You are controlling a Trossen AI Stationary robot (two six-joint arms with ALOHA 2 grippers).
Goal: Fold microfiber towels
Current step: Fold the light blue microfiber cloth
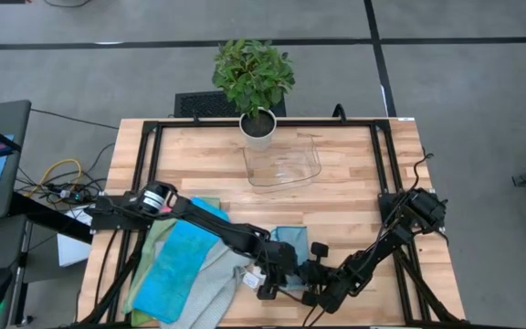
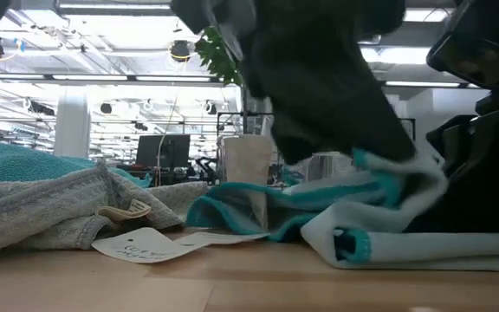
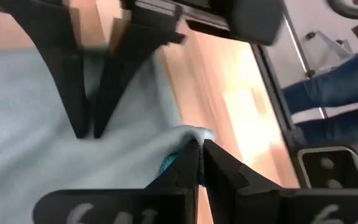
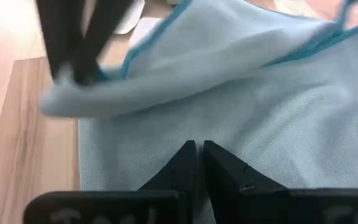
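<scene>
A light grey towel with teal edging lies on the wooden table near its near edge, partly folded over itself; it also shows in the low view. My left gripper and my right gripper are side by side over it, both shut on it. My left gripper also shows in the right wrist view, and my right gripper in the left wrist view. A pile of towels lies on the table's left part: bright blue, grey and green. My left gripper pinches a folded-over edge of the light grey towel between its two fingertips. That fold is raised a little off the layer below, and the rest of the towel lies on the table. My right gripper pinches the towel's flat part between its shut fingertips, low at the table. One layer or several, I cannot tell. The cloth around it lies flat on the table.
A clear plastic tray and a potted plant stand at the table's far middle. A white paper tag lies beside the grey towel. A person's jeans-clad legs show beyond the table's edge.
</scene>
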